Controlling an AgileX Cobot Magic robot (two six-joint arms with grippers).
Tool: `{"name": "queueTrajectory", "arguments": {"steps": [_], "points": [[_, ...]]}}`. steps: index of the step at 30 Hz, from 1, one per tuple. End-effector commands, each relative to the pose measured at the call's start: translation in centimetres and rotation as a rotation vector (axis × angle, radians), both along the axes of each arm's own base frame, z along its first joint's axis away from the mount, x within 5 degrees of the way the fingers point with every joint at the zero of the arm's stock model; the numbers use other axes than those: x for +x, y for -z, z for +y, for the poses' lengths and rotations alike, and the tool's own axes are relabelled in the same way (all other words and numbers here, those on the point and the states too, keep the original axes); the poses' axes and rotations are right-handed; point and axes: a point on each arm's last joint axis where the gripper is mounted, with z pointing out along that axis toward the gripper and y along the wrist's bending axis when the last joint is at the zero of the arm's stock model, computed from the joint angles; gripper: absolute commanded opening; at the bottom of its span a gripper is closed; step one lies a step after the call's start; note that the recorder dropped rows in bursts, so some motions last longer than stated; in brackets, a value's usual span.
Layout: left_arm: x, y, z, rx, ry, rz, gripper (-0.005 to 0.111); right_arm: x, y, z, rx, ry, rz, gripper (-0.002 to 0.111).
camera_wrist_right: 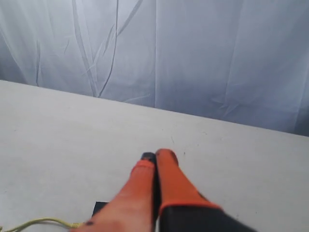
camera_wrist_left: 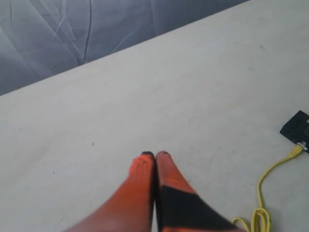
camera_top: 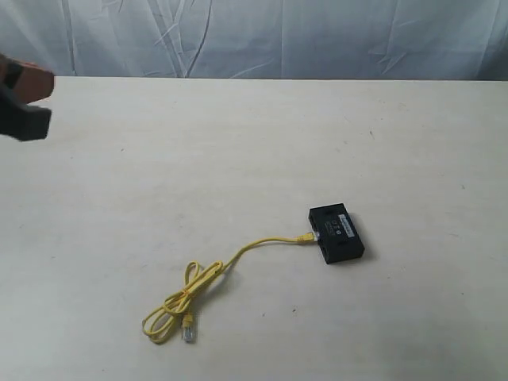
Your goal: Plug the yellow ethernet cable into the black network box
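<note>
The black network box point(camera_top: 336, 234) lies flat on the table, right of centre, its white-and-grey label facing up. The yellow ethernet cable point(camera_top: 238, 254) runs from a loose loop at the lower left to the box's left side, where one plug point(camera_top: 305, 236) sits against the box. The other clear plug point(camera_top: 189, 332) lies free by the loop. My left gripper point(camera_wrist_left: 155, 154) is shut and empty, high at the far left edge point(camera_top: 24, 99), well away from box point(camera_wrist_left: 297, 126) and cable point(camera_wrist_left: 263, 188). My right gripper point(camera_wrist_right: 156, 155) is shut and empty above the table; a corner of the box point(camera_wrist_right: 99, 208) and the cable point(camera_wrist_right: 38, 223) show beneath it.
The white table point(camera_top: 198, 159) stretches to a far edge backed by a wrinkled pale blue-grey curtain point(camera_top: 278, 36). Nothing else stands on it. The right arm does not show in the exterior view.
</note>
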Motion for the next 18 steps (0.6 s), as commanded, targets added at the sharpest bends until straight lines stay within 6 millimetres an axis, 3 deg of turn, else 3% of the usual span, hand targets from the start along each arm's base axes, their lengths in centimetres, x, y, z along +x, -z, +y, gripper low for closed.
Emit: {"name": "queueTrajectory", "arguments": {"steps": [1, 7, 18], "points": [[-3.0, 0.3, 1.4, -0.048, -0.008, -0.098, 0.0, -1.9, 0.8, -0.3, -0.001, -0.001, -0.071, -0.001], [-5.0, 0.3, 2.2, -0.042, 0.0, -0.083, 0.0, -3.5, 0.6, -0.4, 0.016, -0.009, -0.14, -0.001], [-5.4, 0.1, 2.3, -0.049, 0.0, -0.099, 0.0, -3.7, 0.5, -0.4, 0.017, -0.009, -0.15, -0.001]]}}
